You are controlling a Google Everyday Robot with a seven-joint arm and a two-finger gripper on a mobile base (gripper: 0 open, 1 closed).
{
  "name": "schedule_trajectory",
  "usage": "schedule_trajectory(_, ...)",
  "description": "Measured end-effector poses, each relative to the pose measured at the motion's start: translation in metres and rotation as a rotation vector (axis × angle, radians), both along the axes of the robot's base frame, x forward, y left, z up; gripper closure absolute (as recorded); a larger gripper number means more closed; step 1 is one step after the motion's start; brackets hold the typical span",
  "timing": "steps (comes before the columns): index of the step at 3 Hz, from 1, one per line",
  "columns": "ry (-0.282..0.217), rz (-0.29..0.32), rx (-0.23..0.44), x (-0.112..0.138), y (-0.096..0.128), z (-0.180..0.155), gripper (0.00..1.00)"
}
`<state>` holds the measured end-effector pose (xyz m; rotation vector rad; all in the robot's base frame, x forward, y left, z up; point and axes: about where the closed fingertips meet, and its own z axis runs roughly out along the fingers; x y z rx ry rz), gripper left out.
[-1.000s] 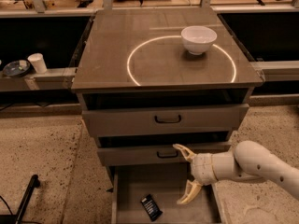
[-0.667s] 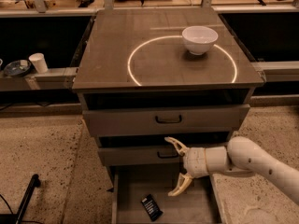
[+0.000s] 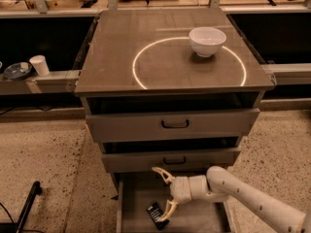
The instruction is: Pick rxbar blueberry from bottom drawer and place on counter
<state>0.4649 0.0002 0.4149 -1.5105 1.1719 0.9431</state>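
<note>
End effector (image 3: 159, 196) shifted left, beside one rxbar blueberry (image 3: 155, 211)

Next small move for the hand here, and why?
Probably lower the hand slightly leftward so its open fingers straddle the rxbar blueberry, then close. The bar lies flat on the bottom drawer floor. Only the lower finger looks to reach it, while the upper one sits near the drawer front above.

Rxbar (image 3: 156, 213): dark, flat, angled on the drawer (image 3: 194, 221) floor, bottom centre. Counter (image 3: 114, 52) above. Gripper (image 3: 165, 192) spread, just right of it.
</note>
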Motion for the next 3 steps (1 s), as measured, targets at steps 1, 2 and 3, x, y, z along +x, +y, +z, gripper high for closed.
schedule_trajectory(1, 0.073, -0.023, -0.043, -0.013, -0.015, -0.058, 0.00)
schedule_trajectory(2, 0.082, -0.025, -0.049, -0.016, -0.018, -0.065, 0.00)
schedule_trajectory(3, 0.062, -0.036, -0.047, -0.012, -0.010, -0.068, 0.00)
